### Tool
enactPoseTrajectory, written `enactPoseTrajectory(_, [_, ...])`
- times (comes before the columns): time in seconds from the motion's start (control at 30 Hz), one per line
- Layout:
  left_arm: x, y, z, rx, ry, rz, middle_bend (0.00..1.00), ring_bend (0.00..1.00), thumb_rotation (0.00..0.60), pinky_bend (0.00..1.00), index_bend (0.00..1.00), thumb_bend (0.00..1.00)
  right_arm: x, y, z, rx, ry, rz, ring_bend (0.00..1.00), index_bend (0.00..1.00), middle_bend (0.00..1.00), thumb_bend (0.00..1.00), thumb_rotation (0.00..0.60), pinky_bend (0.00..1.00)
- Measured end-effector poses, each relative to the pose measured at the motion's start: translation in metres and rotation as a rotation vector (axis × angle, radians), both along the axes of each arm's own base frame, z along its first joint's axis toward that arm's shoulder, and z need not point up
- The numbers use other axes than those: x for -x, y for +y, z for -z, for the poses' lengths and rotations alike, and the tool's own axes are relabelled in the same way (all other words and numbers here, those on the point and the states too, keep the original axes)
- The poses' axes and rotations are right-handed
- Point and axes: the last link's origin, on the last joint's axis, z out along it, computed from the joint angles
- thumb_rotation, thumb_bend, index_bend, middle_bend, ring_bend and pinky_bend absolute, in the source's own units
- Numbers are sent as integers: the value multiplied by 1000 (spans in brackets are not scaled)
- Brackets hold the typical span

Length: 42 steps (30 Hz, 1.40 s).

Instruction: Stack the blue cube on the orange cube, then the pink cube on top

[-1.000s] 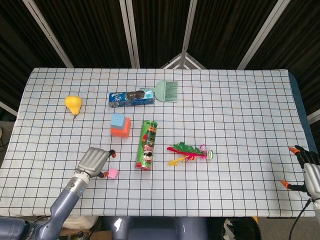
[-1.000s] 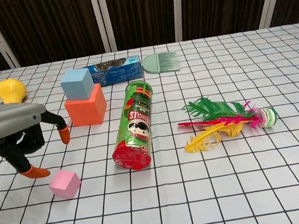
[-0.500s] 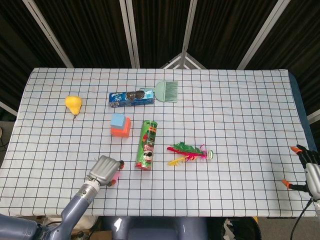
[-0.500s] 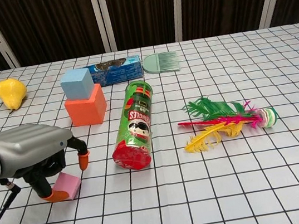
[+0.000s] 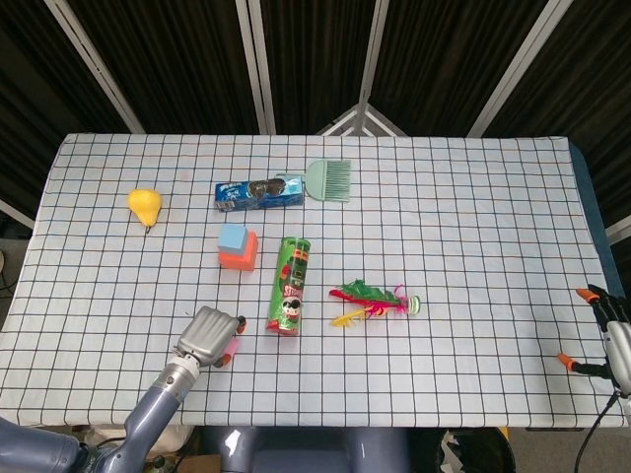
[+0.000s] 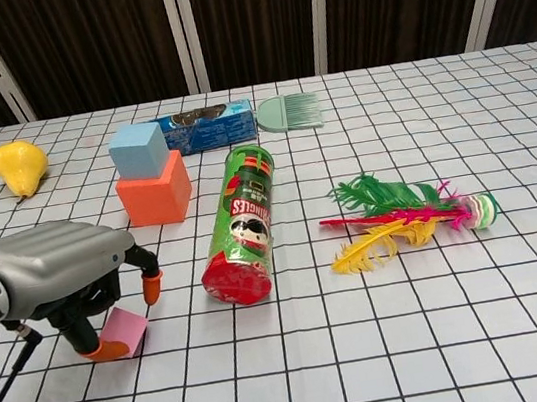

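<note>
Fingers (image 6: 96,345) of the left hand (image 6: 58,278) curl down around the pink cube (image 6: 126,329) at the near edge of the tabletop (image 5: 473,217), touching it; half a second ago the pose was almost the same, a second ago the hand hung left of it. The right hand (image 5: 613,340) sits spread and empty at the far right edge. Just beyond lies a Pringles can (image 6: 244,226), then feathers (image 6: 392,216). The blue cube (image 6: 138,150) sits on the orange cube (image 6: 154,193). Farthest: pear (image 6: 19,166), cookie pack (image 6: 207,125), comb (image 6: 290,112).
</note>
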Motion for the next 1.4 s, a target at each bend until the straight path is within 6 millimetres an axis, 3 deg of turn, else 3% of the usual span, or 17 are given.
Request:
enactPoseTrajectory(0.63, [0,5,-20,-55,-46,-10,895,757,600,886,405,287,0,-2,4,-15,-2,11,100,143,91,107,600,61])
enactPoseTrajectory(0.9, [4,-4,-23,-27,-27,-10,892,757,600,886,395,281,2,-3,6,-28,-3,27,100,142,91,107,600,61])
enactPoseTrajectory(1.4, [14,0,-20,-26,26,-38,889,755,600,885,359,256,1,-3,7,-39,-9,40,100,143,91,107,600,61])
